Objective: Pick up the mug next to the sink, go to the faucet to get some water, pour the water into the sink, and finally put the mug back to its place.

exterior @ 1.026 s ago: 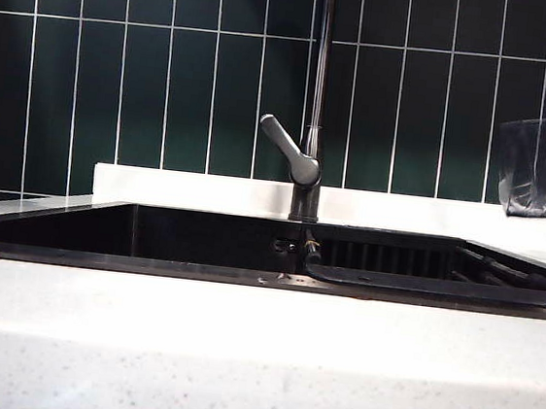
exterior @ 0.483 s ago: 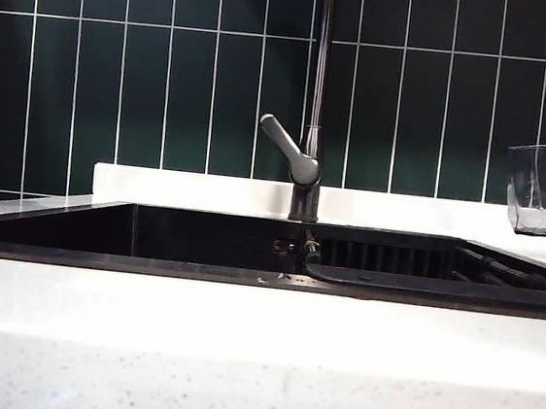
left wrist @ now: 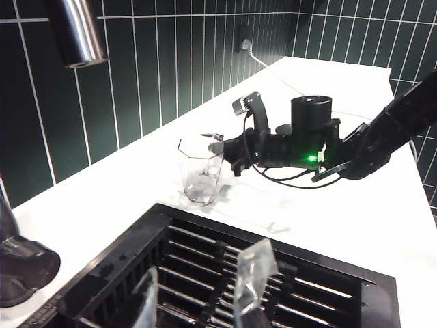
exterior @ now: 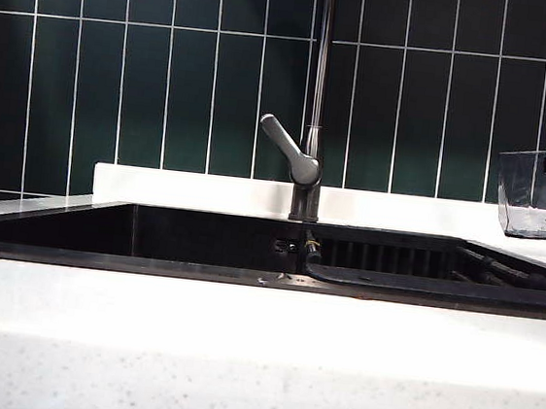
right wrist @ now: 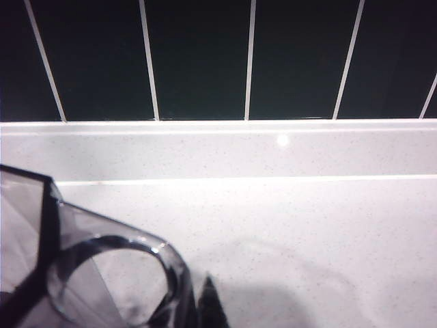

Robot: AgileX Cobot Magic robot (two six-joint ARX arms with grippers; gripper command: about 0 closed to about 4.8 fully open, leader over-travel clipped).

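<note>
**Spotter:** Right gripper (left wrist: pixel 229 147) first: look at your left wrist view and you will see it clamped on the mug (left wrist: pixel 200 171), the jaws pinching the handle side near the rim. The mug is upright on the white counter (left wrist: pixel 328 212), or just above it; I cannot tell whether its base is touching.

**Operator:** Where does that put it in the exterior view?

**Spotter:** At your three o'clock, hard against the frame edge, with the mug (exterior: pixel 534 194) beside the sink (exterior: pixel 249 251) and in front of the dark green tiles (exterior: pixel 168 86). Only a sliver of the gripper shows there. In the right wrist view you get the mug's handle (right wrist: pixel 116 280) close up, over bare counter.

**Operator:** And the left gripper?

**Spotter:** Left gripper (left wrist: pixel 198 301) is held level, high over the sink's open basin, its two clear fingers (left wrist: pixel 251 273) spread apart with nothing between them. In the exterior view only part of that arm shows, at your eleven o'clock.

**Operator:** Faucet?

**Spotter:** Faucet (exterior: pixel 309 159) stands dead centre behind the sink, its thin pipe running up toward twelve o'clock and out of frame, the grey lever (exterior: pixel 287 147) angled up toward ten o'clock. The mug is well apart from it.
</note>
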